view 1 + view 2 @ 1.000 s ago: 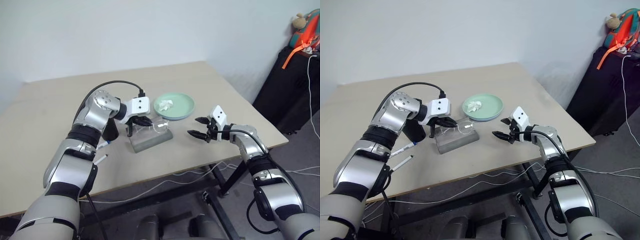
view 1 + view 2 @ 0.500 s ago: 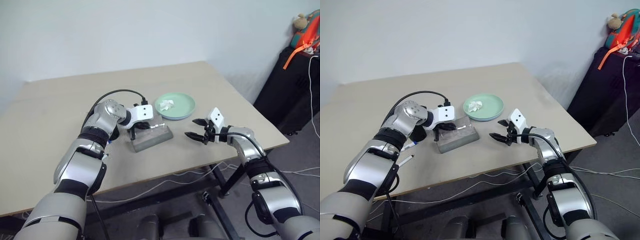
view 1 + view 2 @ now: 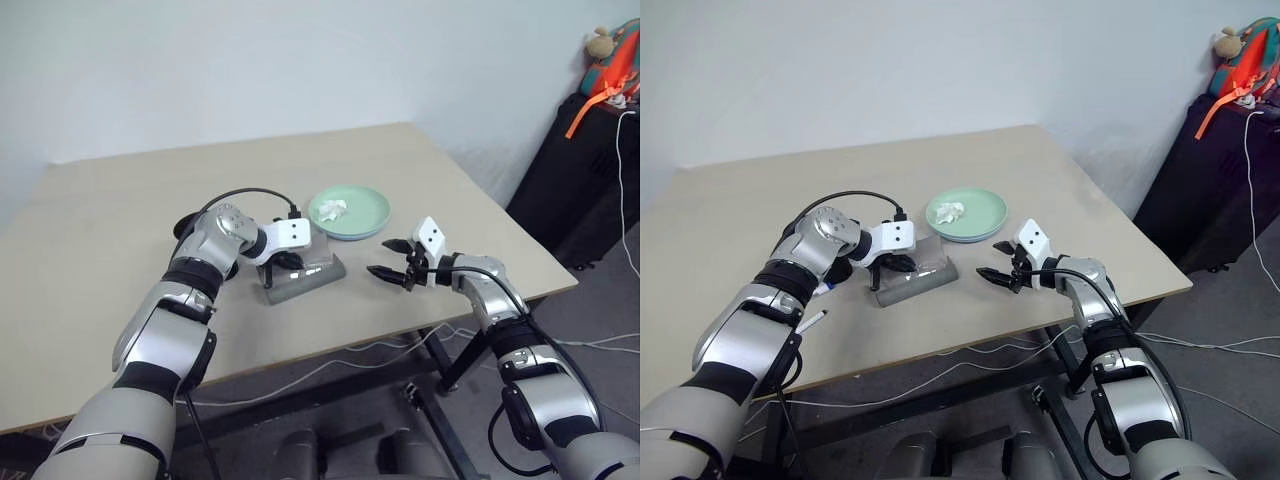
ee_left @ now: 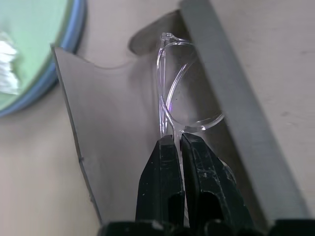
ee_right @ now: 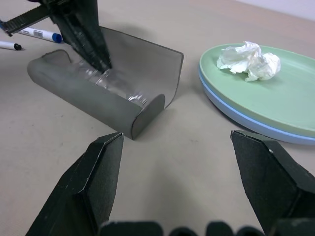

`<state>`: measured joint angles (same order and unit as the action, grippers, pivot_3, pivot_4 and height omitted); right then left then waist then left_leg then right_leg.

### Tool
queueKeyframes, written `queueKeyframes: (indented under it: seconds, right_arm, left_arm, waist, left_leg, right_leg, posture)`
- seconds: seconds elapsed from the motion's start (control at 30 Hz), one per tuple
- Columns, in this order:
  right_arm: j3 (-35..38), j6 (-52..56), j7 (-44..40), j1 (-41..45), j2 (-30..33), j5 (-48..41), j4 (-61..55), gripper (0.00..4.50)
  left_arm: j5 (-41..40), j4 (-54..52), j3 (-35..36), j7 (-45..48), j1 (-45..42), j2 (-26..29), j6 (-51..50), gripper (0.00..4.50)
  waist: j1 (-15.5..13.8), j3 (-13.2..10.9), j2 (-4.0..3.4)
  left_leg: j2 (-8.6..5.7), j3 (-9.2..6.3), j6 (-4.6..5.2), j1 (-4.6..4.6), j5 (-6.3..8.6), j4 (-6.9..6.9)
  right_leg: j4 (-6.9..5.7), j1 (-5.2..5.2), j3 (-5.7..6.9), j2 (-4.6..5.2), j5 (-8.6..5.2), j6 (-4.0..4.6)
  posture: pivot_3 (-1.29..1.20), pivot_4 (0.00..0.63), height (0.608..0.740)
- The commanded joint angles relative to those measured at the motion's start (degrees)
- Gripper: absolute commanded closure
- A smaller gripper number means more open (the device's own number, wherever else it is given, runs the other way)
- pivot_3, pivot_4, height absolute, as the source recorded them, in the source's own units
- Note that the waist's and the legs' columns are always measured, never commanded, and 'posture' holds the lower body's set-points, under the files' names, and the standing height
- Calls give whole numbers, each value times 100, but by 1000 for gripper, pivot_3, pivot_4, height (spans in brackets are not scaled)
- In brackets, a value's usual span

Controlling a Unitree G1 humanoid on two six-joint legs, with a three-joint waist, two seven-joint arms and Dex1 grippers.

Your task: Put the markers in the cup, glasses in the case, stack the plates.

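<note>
Your left hand (image 4: 172, 142) pinches the light, slippery glasses (image 4: 179, 98) by the frame inside the case (image 4: 113, 123); grip gently. Right hand (image 5: 177, 147) is spread.

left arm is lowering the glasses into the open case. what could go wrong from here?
1. The left gripper pinches the clear glasses by a thin edge, so they could slip or twist on release and land askew in the case.
2. The fingers sit inside the case, so pulling out may drag the light case or knock its open lid.
3. The right gripper hangs open just to the right of the case, close to the stacked plates, and a reach could bump either.
</note>
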<state>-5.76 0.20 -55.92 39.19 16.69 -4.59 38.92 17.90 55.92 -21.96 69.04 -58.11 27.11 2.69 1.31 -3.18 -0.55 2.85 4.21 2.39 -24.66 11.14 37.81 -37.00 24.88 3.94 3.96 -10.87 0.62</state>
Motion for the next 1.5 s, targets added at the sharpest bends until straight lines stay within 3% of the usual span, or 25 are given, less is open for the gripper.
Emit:
queueKeyframes:
  seconds: [0.03, 0.13, 0.47, 0.57, 0.7, 1.1, 1.3, 1.5]
  right_arm:
    - [39, -23, 2, 20, -2, -99, -250, 710]
    - [23, -27, 2, 36, -11, -91, -236, 710]
    - [-25, -20, -5, 22, -35, -83, -256, 710]
    - [-28, -15, -6, 25, -27, -94, -269, 710]
    - [-26, -13, -5, 22, -15, -101, -285, 710]
    - [-13, 47, 14, -11, -5, -116, -396, 710]
    - [-5, 97, 21, -74, 30, -119, -491, 710]
    - [-14, 126, 11, -67, 34, -117, -510, 710]
  left_arm:
    - [-146, -342, 122, 96, 8, 42, -111, 3568]
    - [-191, -424, 183, -22, 12, 49, -122, 2575]
    - [-437, -156, 645, -659, -667, -44, -208, 2575]
    - [-241, 133, 577, -1051, -809, -35, -133, 3174]
    - [63, 466, 368, -1578, -894, -42, 35, 4479]
    - [1186, 1136, -599, -2258, -768, -49, 640, 4479]
    - [368, 792, -72, -870, -598, -73, 389, 4479]
    - [-95, -310, 104, 417, -94, 290, 79, 4479]
  waist:
    - [0, 0, 0]
    - [3, 0, 0]
    - [-3, -10, 15]
    - [3, -10, 15]
    - [10, -10, 17]
    - [-3, -15, 25]
    - [4, -16, 26]
    - [12, -17, 27]
  left_leg:
    - [0, 0, 0, 0, 0, 0]
    - [0, 0, 0, 0, 0, 1]
    - [0, -2, 1, -1, -1, 3]
    - [-3, -2, 2, 0, -1, 2]
    - [-2, -1, 10, 1, -6, 0]
    - [-3, 0, -5, 0, 3, 2]
    - [-3, 2, -5, -2, 3, 1]
    - [0, 1, -5, -3, 3, 0]
  right_leg:
    - [0, 0, 0, 0, 0, 0]
    - [0, 0, -1, 1, 0, 0]
    - [-1, -1, 1, 0, 0, -1]
    - [0, -3, 0, 1, 1, -2]
    - [-1, -2, -1, -2, 1, -3]
    - [-2, 0, -1, 1, 1, -3]
    - [-1, 3, -2, 3, 1, -3]
    - [-3, 6, -2, 0, 1, -1]
  posture:
    - [0, 0, 740]
    - [0, 0, 740]
    - [0, 0, 740]
    - [0, 0, 740]
    - [0, 0, 740]
    - [0, 0, 740]
    - [0, 0, 740]
    - [0, 0, 740]
